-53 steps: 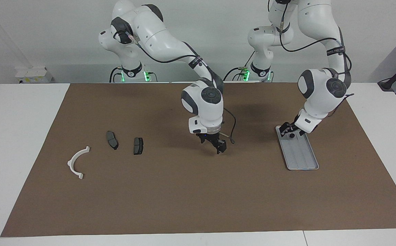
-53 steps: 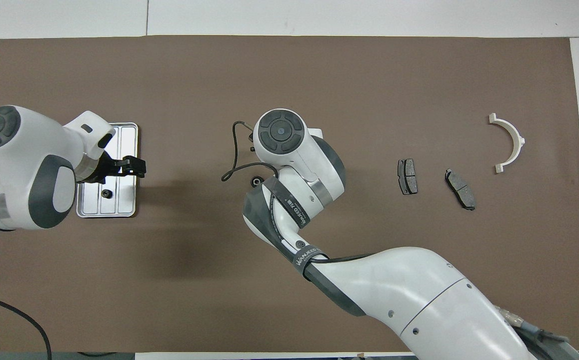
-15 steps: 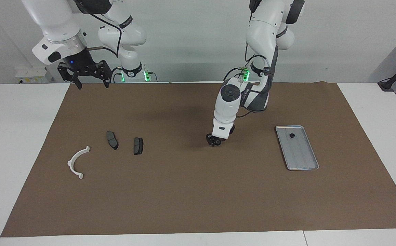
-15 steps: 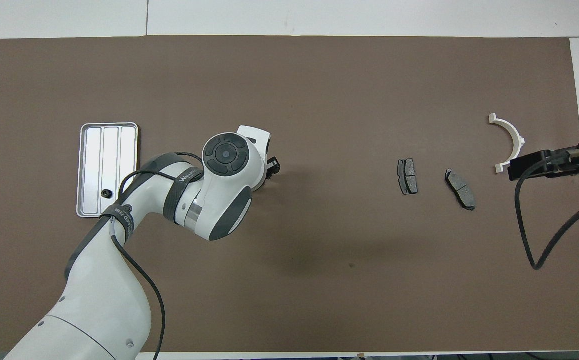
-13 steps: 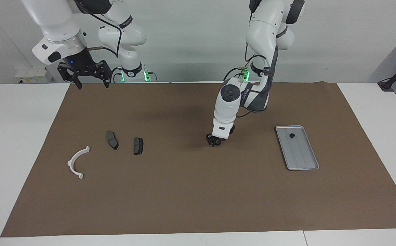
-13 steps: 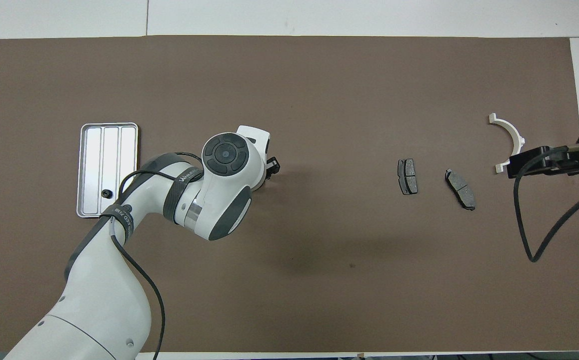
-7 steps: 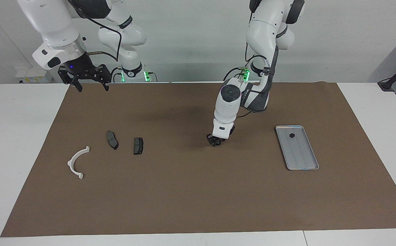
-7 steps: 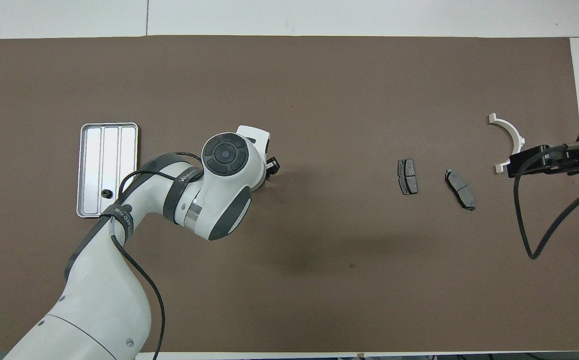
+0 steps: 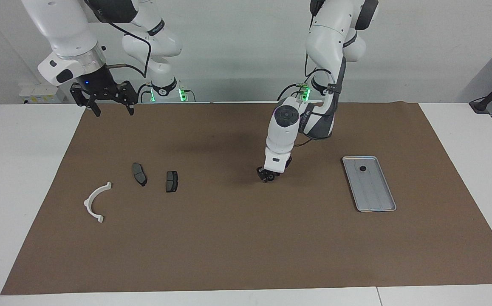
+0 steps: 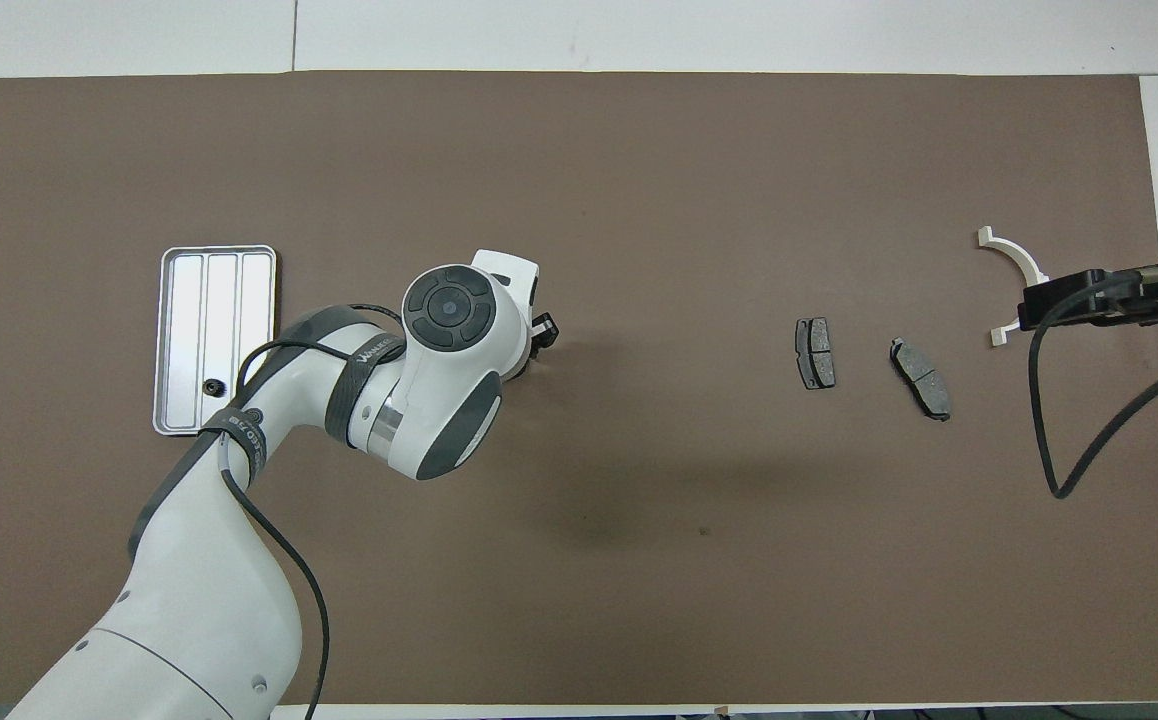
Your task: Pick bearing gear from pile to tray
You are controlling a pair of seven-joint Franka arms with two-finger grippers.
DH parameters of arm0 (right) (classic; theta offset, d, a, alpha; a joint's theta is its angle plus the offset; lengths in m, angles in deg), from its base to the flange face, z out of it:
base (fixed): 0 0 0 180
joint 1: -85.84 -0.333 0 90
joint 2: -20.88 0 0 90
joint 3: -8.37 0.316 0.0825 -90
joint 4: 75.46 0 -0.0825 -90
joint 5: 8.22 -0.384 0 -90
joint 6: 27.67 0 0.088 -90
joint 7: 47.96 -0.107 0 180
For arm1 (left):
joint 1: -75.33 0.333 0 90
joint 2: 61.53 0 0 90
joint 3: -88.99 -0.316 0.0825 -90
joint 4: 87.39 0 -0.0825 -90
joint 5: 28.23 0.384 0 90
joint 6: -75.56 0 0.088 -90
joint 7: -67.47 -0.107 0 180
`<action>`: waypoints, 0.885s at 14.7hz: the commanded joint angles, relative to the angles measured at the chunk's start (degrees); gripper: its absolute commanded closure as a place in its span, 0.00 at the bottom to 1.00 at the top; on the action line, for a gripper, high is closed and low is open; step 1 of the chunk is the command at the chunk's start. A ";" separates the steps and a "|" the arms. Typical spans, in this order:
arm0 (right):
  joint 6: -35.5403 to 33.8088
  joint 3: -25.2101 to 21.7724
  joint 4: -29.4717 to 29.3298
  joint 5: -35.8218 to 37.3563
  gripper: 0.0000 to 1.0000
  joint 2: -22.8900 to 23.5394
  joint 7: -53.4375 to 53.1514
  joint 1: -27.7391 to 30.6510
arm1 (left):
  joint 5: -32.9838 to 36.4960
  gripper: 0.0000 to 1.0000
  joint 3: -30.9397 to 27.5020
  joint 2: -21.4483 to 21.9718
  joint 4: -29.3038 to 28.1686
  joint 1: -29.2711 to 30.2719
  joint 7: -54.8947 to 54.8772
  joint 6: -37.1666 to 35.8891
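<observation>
Tray (image 9: 375,203) laid on mat, long axis running toward/away from robots; one small black gear (image 9: 362,168) seated at robot-near end. Left gripper (image 9: 265,176) lowered mid-mat, jaw state unreadable. Right gripper (image 9: 109,106) raised, jaws spread, nothing held.

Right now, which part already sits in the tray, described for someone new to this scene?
On the brown mat, find the silver tray toward the left arm's end. Its one item is a tiny black round piece, at the tray's end nearer the robots; other loose parts lie on the mat.

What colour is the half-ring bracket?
White; the half-ring bracket shows best in the facing view.
</observation>
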 commanded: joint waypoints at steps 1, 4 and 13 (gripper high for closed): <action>0.70 0.48 -0.23 1.11 0.00 0.00 -0.48 0.60 | 1.20 0.69 -0.54 -0.01 -0.76 -0.15 1.08 0.51; 0.79 0.48 0.03 1.81 0.00 -0.08 -0.57 0.51 | 1.98 1.00 -1.15 -0.01 0.28 -0.24 1.08 -2.29; 0.79 0.57 0.38 1.11 0.00 -0.17 -1.01 0.86 | 5.07 1.00 -0.98 10.17 -1.90 12.92 -19.87 -13.64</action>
